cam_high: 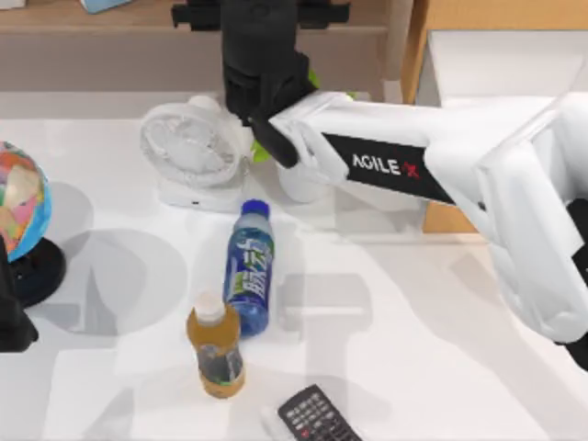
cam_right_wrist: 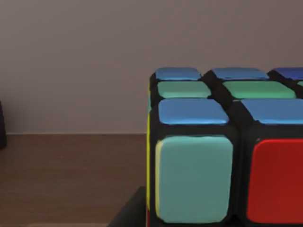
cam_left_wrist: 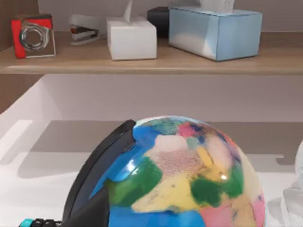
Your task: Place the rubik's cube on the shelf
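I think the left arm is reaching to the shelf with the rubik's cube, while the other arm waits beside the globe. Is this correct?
Not quite: the right arm reaches to the shelf, as the top view shows. Its wrist view has the rubik's cube close above the wooden board. The left arm waits beside the globe.

**Three cameras, one shelf**

The top view looks straight down on the white table [cam_high: 413, 322], with the shelf [cam_high: 110, 18] along its far edge. The left wrist view sits low and close behind the globe [cam_left_wrist: 184, 175], facing level toward that same shelf [cam_left_wrist: 156, 64] beyond it. The right wrist view is pressed right up against the rubik's cube [cam_right_wrist: 222, 151], looking level across the shelf board [cam_right_wrist: 66, 175] toward the back panel [cam_right_wrist: 75, 61].
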Controlling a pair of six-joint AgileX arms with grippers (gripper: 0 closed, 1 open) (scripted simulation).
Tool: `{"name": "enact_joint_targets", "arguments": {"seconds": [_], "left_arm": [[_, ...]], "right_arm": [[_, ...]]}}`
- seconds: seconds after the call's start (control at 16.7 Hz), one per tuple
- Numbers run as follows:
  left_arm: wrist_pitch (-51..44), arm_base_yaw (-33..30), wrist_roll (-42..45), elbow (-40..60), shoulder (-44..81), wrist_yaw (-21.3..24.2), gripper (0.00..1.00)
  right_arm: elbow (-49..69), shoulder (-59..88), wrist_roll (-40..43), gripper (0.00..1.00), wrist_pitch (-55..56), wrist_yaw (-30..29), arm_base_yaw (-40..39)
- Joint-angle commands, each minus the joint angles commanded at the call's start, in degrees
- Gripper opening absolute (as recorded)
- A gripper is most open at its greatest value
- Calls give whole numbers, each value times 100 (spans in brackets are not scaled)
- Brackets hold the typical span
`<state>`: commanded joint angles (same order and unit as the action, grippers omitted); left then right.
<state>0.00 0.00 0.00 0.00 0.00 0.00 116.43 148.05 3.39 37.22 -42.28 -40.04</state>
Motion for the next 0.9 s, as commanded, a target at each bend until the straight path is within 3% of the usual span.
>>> {"name": "enact_joint_targets", "arguments": {"seconds": [0.12,0.9], "left_arm": [[0,0,0,0,0,0,100],[0,0,0,0,0,0,100]], "right_arm": [[0,0,0,0,0,0,0],[0,0,0,98,0,0,0]]}}
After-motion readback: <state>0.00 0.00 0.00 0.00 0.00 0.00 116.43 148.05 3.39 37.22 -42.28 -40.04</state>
